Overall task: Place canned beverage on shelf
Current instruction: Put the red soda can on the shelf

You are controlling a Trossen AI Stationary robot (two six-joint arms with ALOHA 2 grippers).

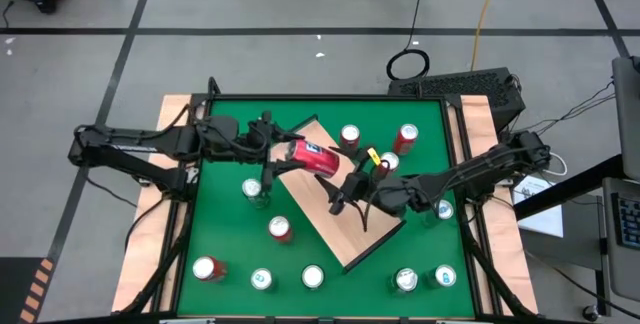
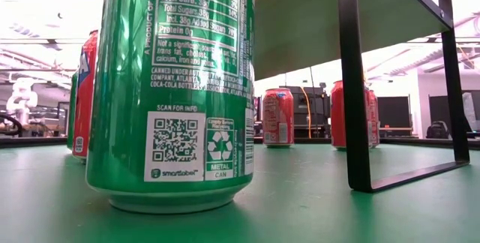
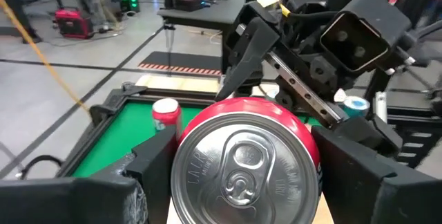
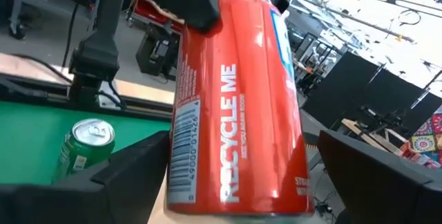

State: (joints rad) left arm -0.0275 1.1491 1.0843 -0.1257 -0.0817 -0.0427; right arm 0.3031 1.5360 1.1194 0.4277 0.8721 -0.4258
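Red can: the red can (image 1: pixel 314 157) lies tipped on its side above the upper end of the shelf (image 1: pixel 345 229), clamped by the left gripper (image 1: pixel 283 153); the left wrist view looks straight onto its silver top with the pull tab.
Left gripper: its fingers (image 3: pixel 138 182) sit on both sides of the can body, part-way open and closed on the can, so the can is carried by this arm alone.
Right gripper: the right gripper (image 1: pixel 340 196) hangs just below the can over the middle of the shelf; its fingers (image 4: pixel 131 175) stand wide apart with the can between them but not pinched, by my reading about to take the can from the left gripper.
Shelf: a light wood board on dark legs, set diagonally on the green table (image 1: pixel 225 244); the low view shows it raised well above the table top.
Why held so: the can is tilted, not upright, so it likely needs turning on end before it can stand on the board.
Other cans: red and green cans, such as a green one (image 1: pixel 255 190) beside the shelf, stand around it on the table, awaiting their turn.
Risk: a sideways can set down now would roll off the board.
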